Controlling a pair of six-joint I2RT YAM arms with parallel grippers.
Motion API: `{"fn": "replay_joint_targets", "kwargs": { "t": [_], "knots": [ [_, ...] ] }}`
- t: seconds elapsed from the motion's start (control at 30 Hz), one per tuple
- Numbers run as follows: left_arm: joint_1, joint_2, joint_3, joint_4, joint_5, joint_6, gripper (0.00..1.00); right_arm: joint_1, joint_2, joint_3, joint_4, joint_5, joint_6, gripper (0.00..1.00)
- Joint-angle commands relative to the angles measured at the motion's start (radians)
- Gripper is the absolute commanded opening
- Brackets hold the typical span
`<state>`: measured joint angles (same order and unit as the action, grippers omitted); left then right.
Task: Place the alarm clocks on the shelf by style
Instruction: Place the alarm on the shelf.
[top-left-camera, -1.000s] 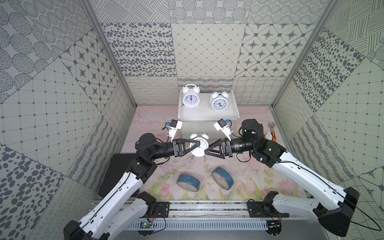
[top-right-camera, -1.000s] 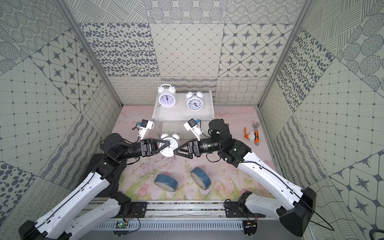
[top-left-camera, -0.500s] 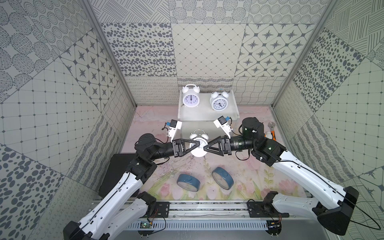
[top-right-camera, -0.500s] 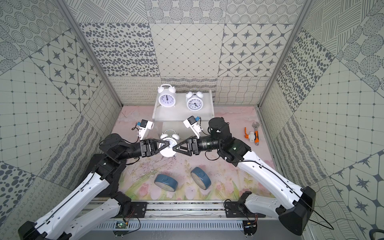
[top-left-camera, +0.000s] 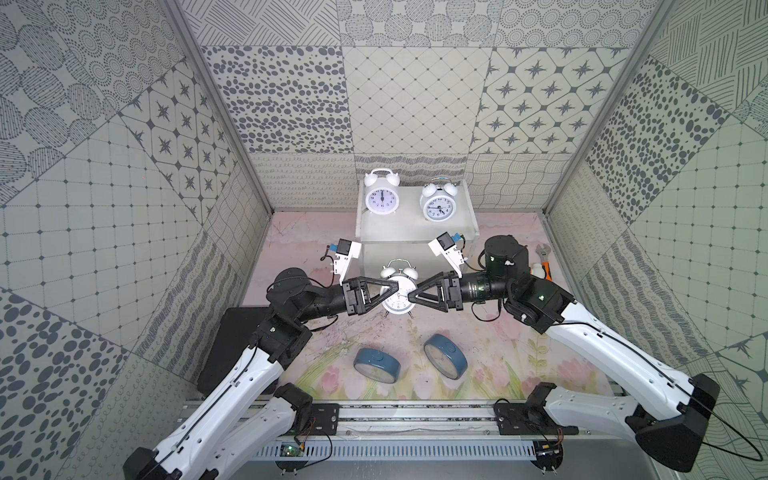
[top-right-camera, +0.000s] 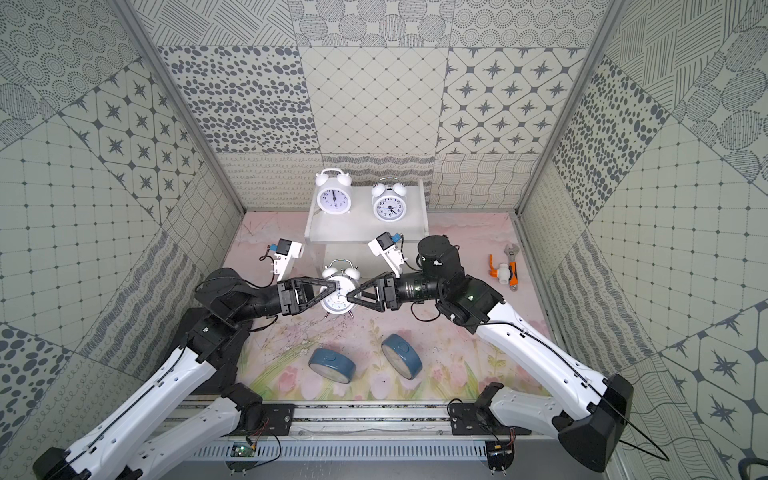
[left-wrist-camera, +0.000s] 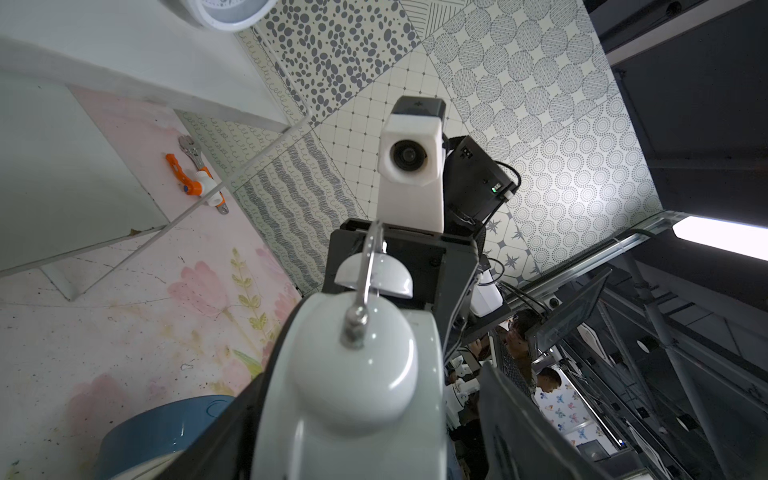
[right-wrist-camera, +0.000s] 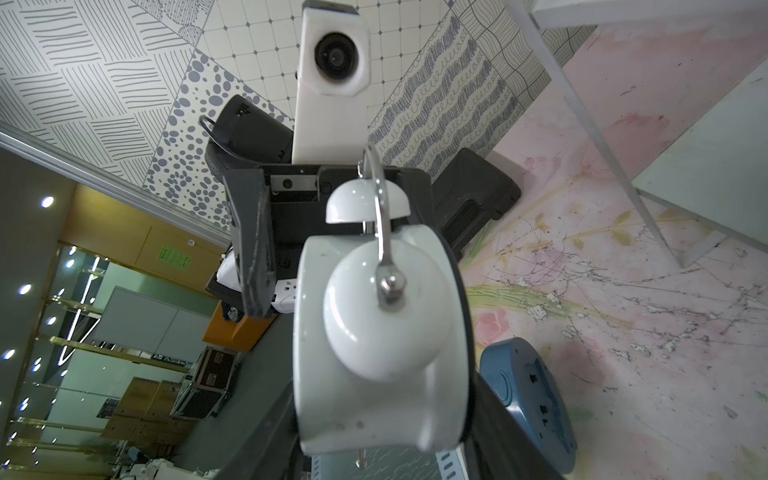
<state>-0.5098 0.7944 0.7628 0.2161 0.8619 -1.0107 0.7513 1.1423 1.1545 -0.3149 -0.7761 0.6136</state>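
Pinching the right edge of the white twin-bell clock, the right gripper seems clamped on it while the left gripper stands spread apart; a shallow hold could drop it.

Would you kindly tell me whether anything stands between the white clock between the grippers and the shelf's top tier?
Nothing visible does. The held white clock is just in front of the shelf, with open space between them. The top tier carries two white clocks, but its front strip is free.
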Motion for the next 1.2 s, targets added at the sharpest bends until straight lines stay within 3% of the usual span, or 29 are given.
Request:
{"fn": "replay_joint_targets", "kwargs": {
  "t": [0.0,0.07,0.23,0.3,0.43,0.63,0.93,1.17],
  "knots": [
    [0.002,-0.047,0.059,-0.126,-0.153,0.13,0.93,-0.001,-0.056,0.055,-0.028,0.082,-0.098,0.42],
    [0.001,-0.074,0.087,-0.212,-0.257,0.173,0.99,-0.002,-0.059,0.075,-0.06,0.11,-0.139,0.42],
    [0.003,-0.14,0.129,-0.459,-0.634,0.222,1.0,-0.001,-0.064,0.125,-0.12,0.174,-0.243,0.41],
    [0.002,-0.158,0.119,-0.509,-0.707,0.219,1.0,-0.001,-0.071,0.135,-0.12,0.199,-0.276,0.41],
    [0.002,-0.175,0.056,-0.48,-0.647,0.176,0.98,-0.002,-0.064,0.139,-0.104,0.216,-0.306,0.42],
    [0.003,-0.18,0.005,-0.459,-0.554,0.157,0.96,-0.001,-0.09,0.034,0.023,0.231,-0.245,0.41],
    [0.002,-0.086,0.011,-0.437,-0.472,0.142,0.91,0.0,-0.123,-0.03,0.037,0.248,-0.262,0.41],
    [0.002,-0.075,0.02,-0.511,-0.531,0.141,0.88,-0.005,-0.06,0.083,-0.026,0.227,-0.344,0.42]
  ]
}}
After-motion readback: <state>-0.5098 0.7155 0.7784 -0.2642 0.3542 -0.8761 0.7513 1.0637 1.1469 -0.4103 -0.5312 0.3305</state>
